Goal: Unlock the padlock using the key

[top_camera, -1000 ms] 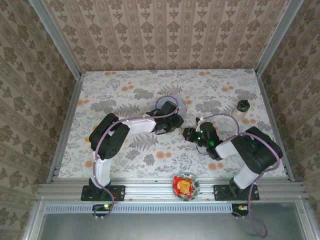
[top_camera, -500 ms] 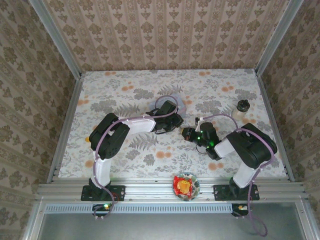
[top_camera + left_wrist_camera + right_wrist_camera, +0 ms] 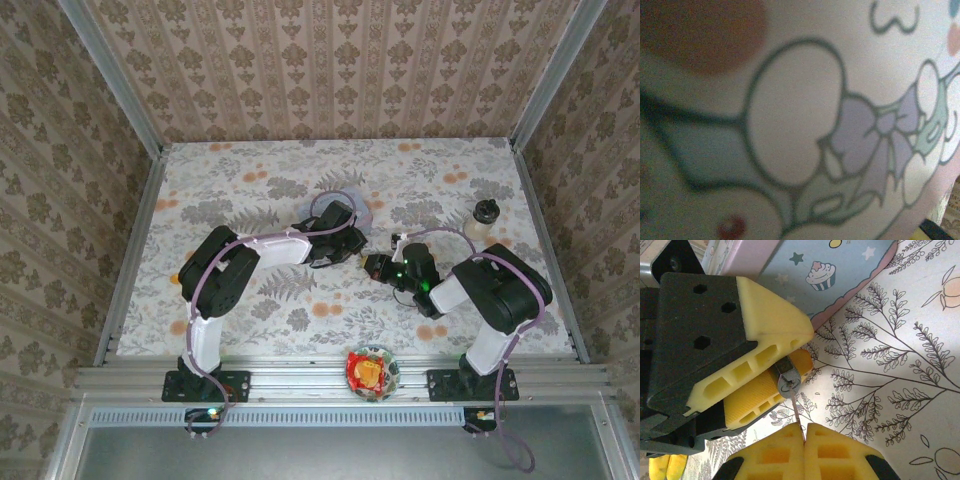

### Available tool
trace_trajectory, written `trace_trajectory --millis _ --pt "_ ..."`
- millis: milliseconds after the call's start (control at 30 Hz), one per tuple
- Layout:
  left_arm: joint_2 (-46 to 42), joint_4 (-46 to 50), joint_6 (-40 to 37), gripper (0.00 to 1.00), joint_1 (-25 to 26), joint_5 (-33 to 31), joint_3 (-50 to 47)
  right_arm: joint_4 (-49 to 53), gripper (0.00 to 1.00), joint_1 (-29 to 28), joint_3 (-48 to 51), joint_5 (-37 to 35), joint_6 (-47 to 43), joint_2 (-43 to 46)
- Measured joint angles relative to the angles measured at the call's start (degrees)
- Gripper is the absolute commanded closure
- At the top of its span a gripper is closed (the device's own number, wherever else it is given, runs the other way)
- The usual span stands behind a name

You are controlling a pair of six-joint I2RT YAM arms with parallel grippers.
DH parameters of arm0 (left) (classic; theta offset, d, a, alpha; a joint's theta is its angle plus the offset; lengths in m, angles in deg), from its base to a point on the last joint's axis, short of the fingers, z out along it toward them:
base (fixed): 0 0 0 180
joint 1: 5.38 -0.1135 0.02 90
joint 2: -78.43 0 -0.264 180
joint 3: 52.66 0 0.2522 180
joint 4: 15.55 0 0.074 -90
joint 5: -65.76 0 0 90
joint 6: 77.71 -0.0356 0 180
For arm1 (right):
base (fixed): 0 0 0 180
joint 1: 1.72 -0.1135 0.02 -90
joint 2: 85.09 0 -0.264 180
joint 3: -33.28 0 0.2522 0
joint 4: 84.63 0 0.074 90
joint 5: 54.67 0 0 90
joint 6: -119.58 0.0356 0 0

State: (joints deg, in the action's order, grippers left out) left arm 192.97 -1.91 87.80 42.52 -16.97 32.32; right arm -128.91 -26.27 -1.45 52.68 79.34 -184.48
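**Key meets padlock between the two grippers**

Near the middle of the flowered table [image 3: 250,190] the two arms stand nose to nose. The left gripper [image 3: 799,352] is closed on the padlock [image 3: 788,381]. Its two yellow fingers [image 3: 770,315] press the small lock from both sides. Only the round silvery face with the keyhole looks out between them, and it is turned toward the other arm.

The right gripper [image 3: 805,432] is closed fully, its yellow pads [image 3: 775,452] meeting edge to edge. In the seam between them it pinches the key [image 3: 796,412]. Only the thin blade of the key is free. In the right wrist view it runs as a fine line from the pad tips up to the padlock face. The tip reaches the keyhole, but from this angle I cannot tell if it has entered or only touches the face. So the key lies along the line of the right gripper, and the padlock is just beyond the tips, with only the short blade between them.

Just behind the left gripper lies the pale blue tin [image 3: 840,270], with a cupcake and stars on the lid and a pink edge. In the left wrist view its drawing is very near and blurred. A small bottle [image 3: 485,215] with a black cap stands well apart, toward the right edge of the table. A bowl [image 3: 394,372] with something red and orange sits at the rail between the arm bases.
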Motion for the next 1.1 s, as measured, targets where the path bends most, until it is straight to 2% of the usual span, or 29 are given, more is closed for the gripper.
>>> trace_trajectory --millis 333,833,1100 --pt "0.4 -0.8 0.0 0.78 -0.3 -0.4 0.1 1.4 1.00 1.6 -2.1 3.3 1.7 -1.4" --pt "0.8 -0.8 0.0 0.78 -0.4 -1.3 0.4 -3.5 1.00 3.9 -3.0 8.6 6.2 -5.7" --pt "0.8 -0.7 -0.1 0.79 -0.4 -1.4 0.4 -2.9 1.00 4.1 -3.3 9.0 5.9 -5.7"
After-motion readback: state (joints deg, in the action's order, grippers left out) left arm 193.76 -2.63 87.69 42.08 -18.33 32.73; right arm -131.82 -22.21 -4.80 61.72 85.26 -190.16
